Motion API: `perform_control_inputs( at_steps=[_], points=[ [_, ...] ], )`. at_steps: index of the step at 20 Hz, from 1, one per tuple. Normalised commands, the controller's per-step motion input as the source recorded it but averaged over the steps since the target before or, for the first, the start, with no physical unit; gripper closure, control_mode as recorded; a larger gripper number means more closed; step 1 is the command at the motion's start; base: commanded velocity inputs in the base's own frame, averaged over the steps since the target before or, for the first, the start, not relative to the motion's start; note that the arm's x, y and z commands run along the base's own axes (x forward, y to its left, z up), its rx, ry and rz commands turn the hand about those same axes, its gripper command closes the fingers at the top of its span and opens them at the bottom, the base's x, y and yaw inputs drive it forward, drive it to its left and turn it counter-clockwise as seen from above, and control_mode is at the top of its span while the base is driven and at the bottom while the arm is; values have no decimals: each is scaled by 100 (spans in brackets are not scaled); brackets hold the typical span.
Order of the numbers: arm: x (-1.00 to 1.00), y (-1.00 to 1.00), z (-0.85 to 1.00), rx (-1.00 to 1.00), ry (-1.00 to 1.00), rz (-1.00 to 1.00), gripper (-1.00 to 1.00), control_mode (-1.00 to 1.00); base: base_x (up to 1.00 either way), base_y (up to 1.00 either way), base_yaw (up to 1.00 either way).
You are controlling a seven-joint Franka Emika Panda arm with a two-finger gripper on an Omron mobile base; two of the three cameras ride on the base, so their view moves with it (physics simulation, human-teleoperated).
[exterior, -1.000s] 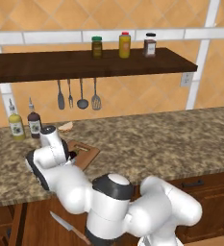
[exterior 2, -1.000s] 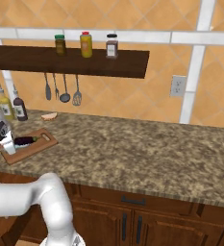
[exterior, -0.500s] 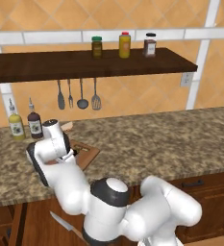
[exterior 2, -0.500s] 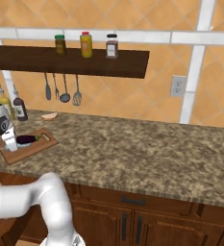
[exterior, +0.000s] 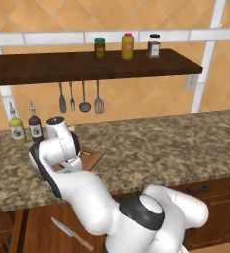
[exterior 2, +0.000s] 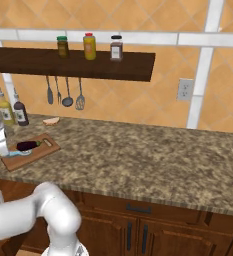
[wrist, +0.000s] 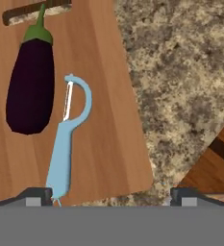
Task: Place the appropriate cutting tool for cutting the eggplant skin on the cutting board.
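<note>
While my hand (wrist: 111, 194) hovers over the board (wrist: 104, 120), its fingers are spread wide w/ nothing between them. I see the peeler (wrist: 68, 139) flat on the board, just beside the eggplant (wrist: 31, 84) at its 3 o'clock, head toward 12. Bench (wrist: 180, 72) lies at 3.

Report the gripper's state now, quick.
Gripper: open, holding nothing; the peeler lies on the cutting board beside the eggplant.

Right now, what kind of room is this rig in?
A kitchen, rendered: granite counter over wood cabinets, utensils hanging under a shelf of jars, and a cutting board with an eggplant.
</note>
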Motion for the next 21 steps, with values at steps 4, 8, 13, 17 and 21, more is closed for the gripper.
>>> perform_control_inputs(
  at_steps=[4,8,13,17,21],
  points=[
    [-100,-86,57,4,-24,26,-100,-100,0,0,0],
    [-100,-100,32,3,-23,39,-100,-100,0,0,0],
    [-100,-95,61,1,-9,33,-100,-100,0,0,0],
    [-100,-91,79,0,-2,27,-100,-100,0,0,0],
    [-100,-75,66,0,-7,20,-100,-100,0,0,0]
  ],
)
